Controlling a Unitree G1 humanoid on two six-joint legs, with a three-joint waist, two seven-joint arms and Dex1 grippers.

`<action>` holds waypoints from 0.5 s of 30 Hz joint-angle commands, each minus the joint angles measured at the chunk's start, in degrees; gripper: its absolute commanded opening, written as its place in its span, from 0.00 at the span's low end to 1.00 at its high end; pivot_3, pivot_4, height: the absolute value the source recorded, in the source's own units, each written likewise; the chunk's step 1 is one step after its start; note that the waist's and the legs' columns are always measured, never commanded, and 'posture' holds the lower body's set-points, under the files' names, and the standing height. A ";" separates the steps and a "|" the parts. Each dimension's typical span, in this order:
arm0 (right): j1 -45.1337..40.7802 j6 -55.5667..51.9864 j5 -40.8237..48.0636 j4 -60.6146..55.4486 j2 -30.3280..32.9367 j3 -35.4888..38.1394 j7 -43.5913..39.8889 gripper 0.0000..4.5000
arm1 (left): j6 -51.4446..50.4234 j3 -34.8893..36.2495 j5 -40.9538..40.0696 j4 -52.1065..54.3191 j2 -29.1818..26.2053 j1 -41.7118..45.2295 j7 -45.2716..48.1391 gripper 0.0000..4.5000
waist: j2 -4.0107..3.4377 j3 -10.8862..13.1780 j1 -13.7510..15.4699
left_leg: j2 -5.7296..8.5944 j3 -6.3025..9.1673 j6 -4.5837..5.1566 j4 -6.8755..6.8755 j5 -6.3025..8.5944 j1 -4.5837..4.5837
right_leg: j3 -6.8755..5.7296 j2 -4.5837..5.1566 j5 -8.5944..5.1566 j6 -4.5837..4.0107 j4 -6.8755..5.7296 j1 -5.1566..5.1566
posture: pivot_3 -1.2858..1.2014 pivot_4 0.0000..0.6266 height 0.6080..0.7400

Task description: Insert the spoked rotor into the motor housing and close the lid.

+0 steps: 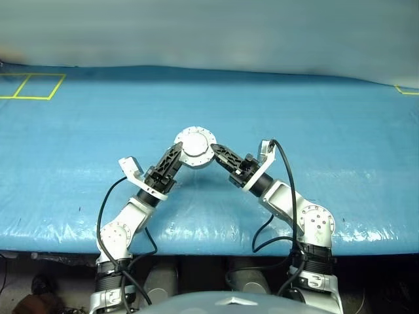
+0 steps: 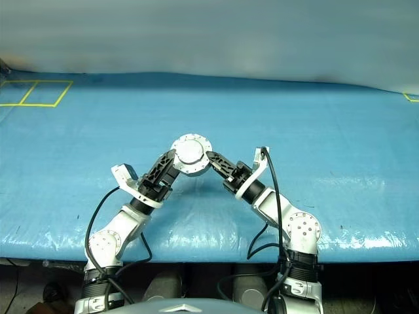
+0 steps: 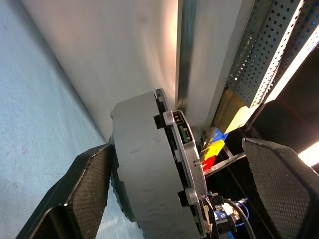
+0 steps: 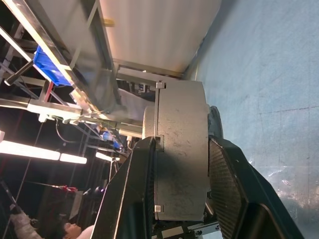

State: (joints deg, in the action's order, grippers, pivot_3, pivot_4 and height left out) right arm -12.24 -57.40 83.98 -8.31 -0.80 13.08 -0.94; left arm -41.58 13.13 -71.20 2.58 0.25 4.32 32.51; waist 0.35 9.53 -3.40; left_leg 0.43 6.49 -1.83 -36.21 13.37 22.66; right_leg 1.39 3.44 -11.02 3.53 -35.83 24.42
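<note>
Blue sheeting covers the table (image 1: 340, 150), which runs back to a pale wall; at its far left corner yellow tape (image 1: 29, 86) marks out 2 squares, and another bit of yellow tape shows at the far right edge. No brand, label or writing can be read on anything here. From the left, the left hand (image 1: 175, 159) reaches up and inward toward the middle of the table, its 2 black fingers spread wide apart; in the left wrist view one finger (image 3: 87, 191) lies against the plain grey face of the motor housing (image 1: 196, 147) while the other stands clear of it on the lid side. The housing is a short round grey can, held raised above the blue sheeting between the 2 hands. The lid (image 3: 184, 164) sits closed against the housing with a thin seam between them, and from the head cameras its round pale outer face with a notched rim looks up at the viewer. On the right, the right hand (image 1: 219, 156) is clamped on the housing, one finger (image 4: 132, 199) on each flat face. Beyond the table edge the wrist views show metal racking, a blue bin (image 4: 50, 67) and strip lights.
</note>
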 commanded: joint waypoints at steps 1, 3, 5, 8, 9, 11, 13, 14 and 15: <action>-1.57 -0.51 4.29 -5.20 -1.25 -4.00 -2.55 0.27 | -1.45 -2.85 2.08 -0.36 0.62 0.06 -1.02 0.99 | 0.00 0.00 0.00 | 0.00 0.00 0.00 0.00 0.00 0.00 | 0.00 0.00 0.00 0.00 0.00 0.00 | 0.52 0.24 1.00; -1.65 -0.31 4.42 -5.22 -1.23 -4.04 -2.79 0.27 | -1.11 -2.26 2.30 -0.32 0.99 -0.24 -1.37 0.99 | 0.00 0.00 0.00 | 0.00 0.00 0.00 0.00 0.00 0.00 | 0.00 0.00 0.00 0.00 0.00 0.00 | 0.52 0.24 1.00; -1.75 -0.10 4.55 -5.29 -1.15 -4.11 -3.09 0.27 | -1.06 -1.73 2.09 -0.39 1.14 -0.39 -1.68 0.99 | 0.00 0.00 -0.12 | 0.00 -0.01 0.00 0.00 0.00 -0.01 | 0.02 0.00 0.00 0.00 0.00 0.01 | 0.52 0.24 1.00; -1.71 0.51 5.38 -5.58 -0.88 -4.43 -3.76 0.27 | -1.19 -1.44 1.72 -0.40 1.40 -0.47 -1.85 0.99 | 0.02 0.00 0.06 | 0.00 0.00 0.00 0.00 0.00 0.00 | 0.01 0.00 0.00 0.01 0.00 0.00 | 0.52 0.24 1.00; -1.70 0.92 5.89 -5.64 -0.99 -4.34 -4.10 0.27 | -1.13 -1.32 1.55 -0.44 1.55 -0.45 -1.95 0.99 | 0.02 0.00 0.08 | 0.00 0.01 0.00 -0.01 0.00 0.00 | 0.01 0.00 0.00 0.00 0.00 -0.01 | 0.52 0.24 1.00; -1.80 1.40 6.16 -5.72 -0.92 -4.18 -4.64 0.27 | -1.06 -0.98 1.01 -0.63 1.82 -0.32 -1.96 0.99 | 0.02 0.00 0.08 | 0.01 0.01 0.00 -0.05 0.00 0.00 | 0.01 0.00 0.00 0.01 -0.01 -0.02 | 0.52 0.24 1.00; -1.88 1.39 5.50 -5.73 -0.46 -4.37 -4.71 0.27 | -1.03 -0.74 0.59 -0.73 1.87 -0.14 -1.78 0.99 | 0.02 0.00 0.07 | 0.01 0.00 0.00 -0.08 0.00 0.01 | 0.01 0.00 0.01 0.01 -0.01 -0.03 | 0.52 0.24 1.00; -1.84 1.41 5.27 -5.67 -0.31 -4.51 -4.74 0.27 | -0.96 -0.57 0.28 -0.76 1.98 -0.05 -1.65 0.99 | 0.02 0.00 0.07 | 0.01 0.01 0.00 -0.08 0.00 0.00 | 0.01 0.00 0.01 0.01 -0.01 -0.03 | 0.52 0.24 1.00; -1.76 1.47 5.19 -5.61 -0.23 -4.63 -4.79 0.27 | -0.86 -0.39 -0.01 -0.77 2.12 0.03 -1.63 0.99 | 0.02 0.00 0.06 | 0.01 0.01 0.00 -0.08 0.00 0.00 | 0.01 0.00 0.01 0.01 -0.01 -0.04 | 0.52 0.24 1.00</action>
State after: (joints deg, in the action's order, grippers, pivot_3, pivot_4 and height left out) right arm -12.23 -56.82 84.84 -9.45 -0.38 9.09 -2.15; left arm -42.37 11.85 -70.55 2.05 2.17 4.29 31.26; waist 0.37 9.54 -3.34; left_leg 0.44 6.50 -1.82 -36.29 13.37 22.66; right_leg 1.40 3.44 -11.01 3.54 -35.85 24.38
